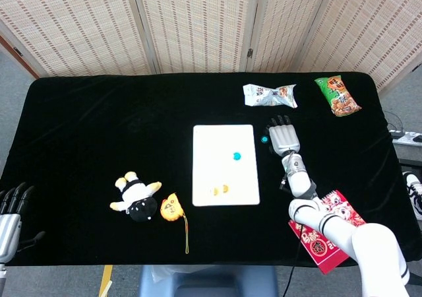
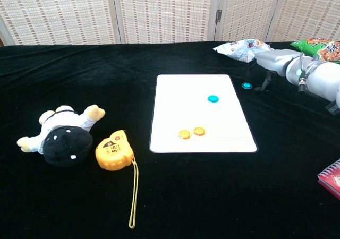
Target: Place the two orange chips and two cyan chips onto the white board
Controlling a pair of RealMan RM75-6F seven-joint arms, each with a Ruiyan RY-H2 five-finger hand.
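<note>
The white board [image 1: 223, 178] [image 2: 175, 117] lies mid-table. Two orange chips [image 1: 220, 190] [image 2: 192, 133] sit side by side near its front edge. One cyan chip [image 1: 237, 156] [image 2: 213, 98] rests on the board's right part. The second cyan chip [image 1: 264, 139] [image 2: 246, 85] lies on the black cloth just right of the board. My right hand [image 1: 283, 136] [image 2: 272, 61] hovers right beside that chip, fingers spread and holding nothing, its fingertips [image 2: 264, 83] pointing down near the cloth. My left hand [image 1: 10, 210] rests open at the table's front left corner.
A plush toy [image 1: 135, 198] [image 2: 61, 135] and a yellow tape measure [image 1: 170, 208] [image 2: 113, 151] lie left of the board. Two snack bags [image 1: 269, 95] [image 1: 337, 96] sit at the back right. A red booklet [image 1: 328, 230] lies at the front right.
</note>
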